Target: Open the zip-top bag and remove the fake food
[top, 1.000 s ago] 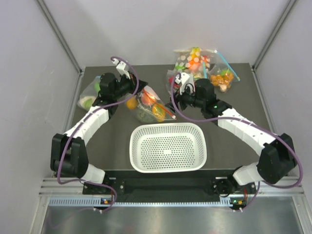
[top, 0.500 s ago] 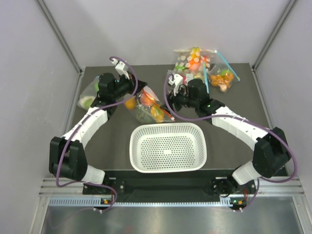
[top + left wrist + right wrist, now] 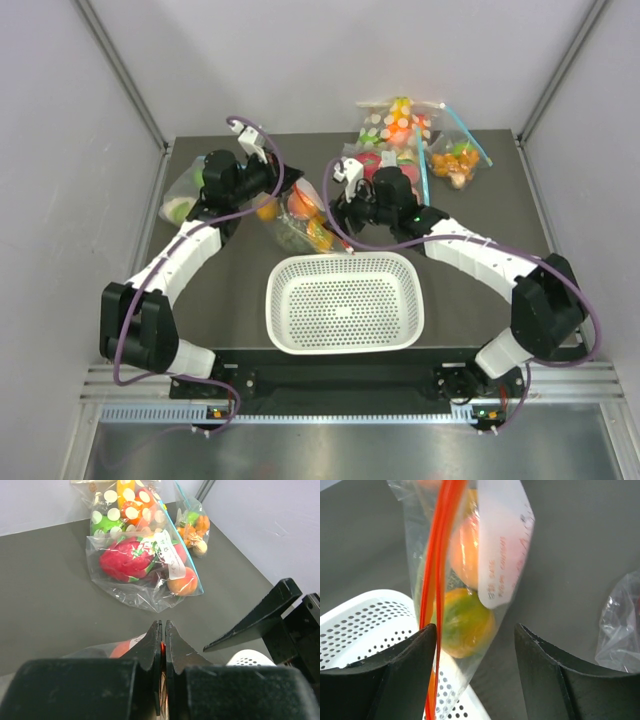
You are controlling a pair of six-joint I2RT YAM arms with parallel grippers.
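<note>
Pinching left pincer [image 3: 163, 630]: my fingers closed on the zip-top bag's [image 3: 470, 580] red strip [image 3: 439, 555].
Right pincer [image 3: 474, 630]: spread wide, strip against one finger, table [image 3: 570, 555] showing by the other.

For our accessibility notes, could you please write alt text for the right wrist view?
A clear zip-top bag with a red-orange zip strip sits between the black fingers of the open right gripper, holding yellow-green and orange fake food. A white perforated basket lies lower left on the dark table.
</note>
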